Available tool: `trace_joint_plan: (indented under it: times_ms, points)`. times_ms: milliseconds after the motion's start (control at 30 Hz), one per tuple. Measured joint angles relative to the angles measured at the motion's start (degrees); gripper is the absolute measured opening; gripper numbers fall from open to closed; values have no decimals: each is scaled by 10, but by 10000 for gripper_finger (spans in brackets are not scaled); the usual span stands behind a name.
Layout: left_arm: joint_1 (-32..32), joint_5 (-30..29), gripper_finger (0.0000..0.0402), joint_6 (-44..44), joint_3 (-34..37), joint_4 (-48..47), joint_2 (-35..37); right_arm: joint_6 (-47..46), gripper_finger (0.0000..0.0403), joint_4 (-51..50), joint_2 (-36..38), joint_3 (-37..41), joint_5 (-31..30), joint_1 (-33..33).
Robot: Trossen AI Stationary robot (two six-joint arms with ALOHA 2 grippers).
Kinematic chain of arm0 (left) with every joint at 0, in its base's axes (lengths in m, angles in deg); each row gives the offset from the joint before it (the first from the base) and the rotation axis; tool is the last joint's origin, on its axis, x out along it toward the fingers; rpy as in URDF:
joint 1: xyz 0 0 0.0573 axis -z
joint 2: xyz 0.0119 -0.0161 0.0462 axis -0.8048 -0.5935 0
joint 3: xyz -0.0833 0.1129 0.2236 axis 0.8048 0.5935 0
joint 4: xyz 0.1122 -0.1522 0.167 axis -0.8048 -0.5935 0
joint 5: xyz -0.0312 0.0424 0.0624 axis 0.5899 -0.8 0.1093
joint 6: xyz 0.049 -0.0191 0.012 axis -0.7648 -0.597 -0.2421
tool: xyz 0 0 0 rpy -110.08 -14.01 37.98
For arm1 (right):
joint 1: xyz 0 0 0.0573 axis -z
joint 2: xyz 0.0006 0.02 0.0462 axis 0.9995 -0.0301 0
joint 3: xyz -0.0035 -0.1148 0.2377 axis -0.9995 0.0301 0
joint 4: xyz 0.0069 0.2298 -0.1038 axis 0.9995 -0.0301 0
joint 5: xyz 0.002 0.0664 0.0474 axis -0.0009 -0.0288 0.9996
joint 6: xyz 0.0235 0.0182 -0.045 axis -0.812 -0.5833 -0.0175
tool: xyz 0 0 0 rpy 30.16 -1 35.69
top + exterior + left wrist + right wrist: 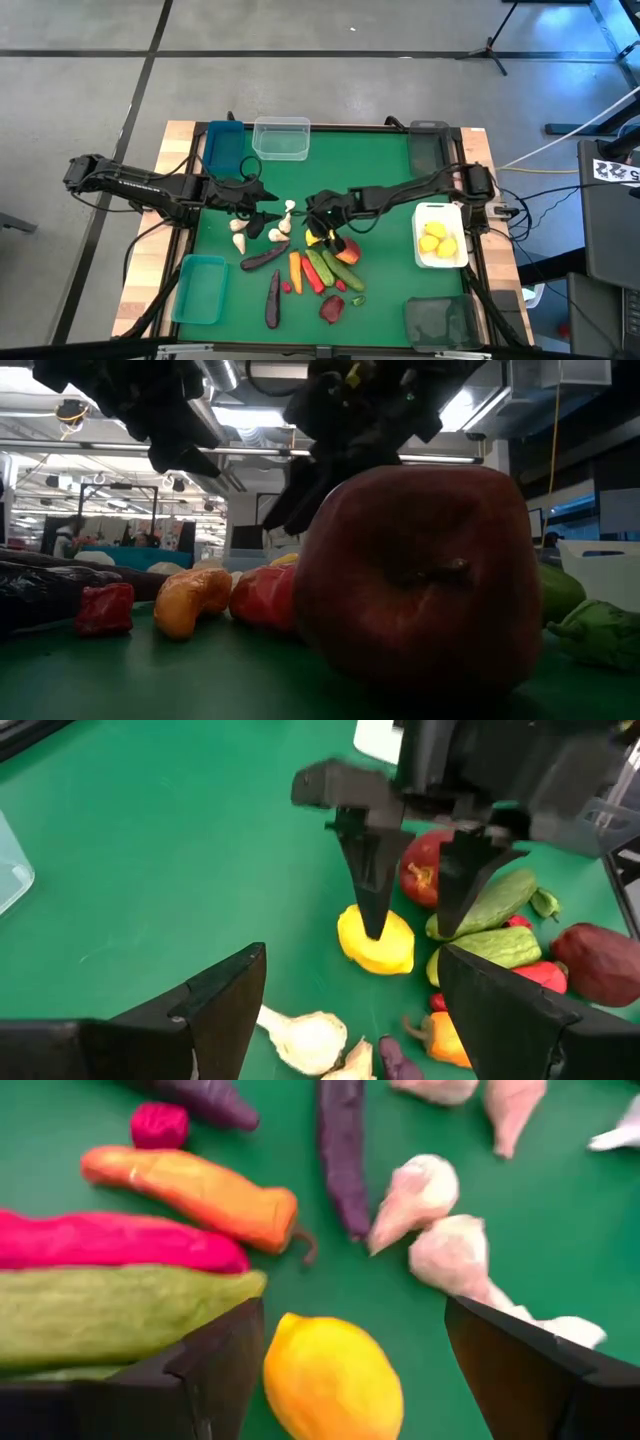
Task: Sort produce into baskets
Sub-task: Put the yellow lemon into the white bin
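Observation:
The produce lies loose on the green mat: a yellow lemon [333, 1378], garlic [420, 1195], an orange pepper [195, 1190], a cucumber [110, 1315], a red pepper [110, 1240], eggplants [272, 298] and red apples [347, 252]. My right gripper [350, 1380] hangs open just over the lemon [377, 940], one finger on each side, touching nothing I can see. My left gripper [350, 1010] stands open above the mat beside the garlic [240, 235], left of the pile. The white basket [422, 255] at the right holds lemons.
A blue basket [224, 145], a clear one [281, 138] and a dark one [432, 150] stand along the far edge. A teal basket [200, 288] and another dark one [440, 322] stand near the front corners. A dark red apple [420, 580] lies close to the low camera.

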Motion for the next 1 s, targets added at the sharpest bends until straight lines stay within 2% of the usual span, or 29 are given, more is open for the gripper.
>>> trace_joint_plan:
  times_ms: [200, 433, 767, 900, 1000]
  points:
    - [0, 0, 290, 2, 0, -1, 0, 45, 308, 10, -12, -1, 1, 5]
    - [0, 0, 290, 4, 0, -1, 0, 69, 279, 7, -27, -1, 5, 5]
    - [0, 0, 290, 4, 0, -3, 0, 59, 264, -12, -34, -2, -8, 5]
    - [0, 0, 290, 4, 0, -2, 0, 33, 264, -47, -31, -2, -38, 11]
    - [0, 0, 290, 4, 0, -1, 0, 4, 264, -49, -21, -1, -30, 21]
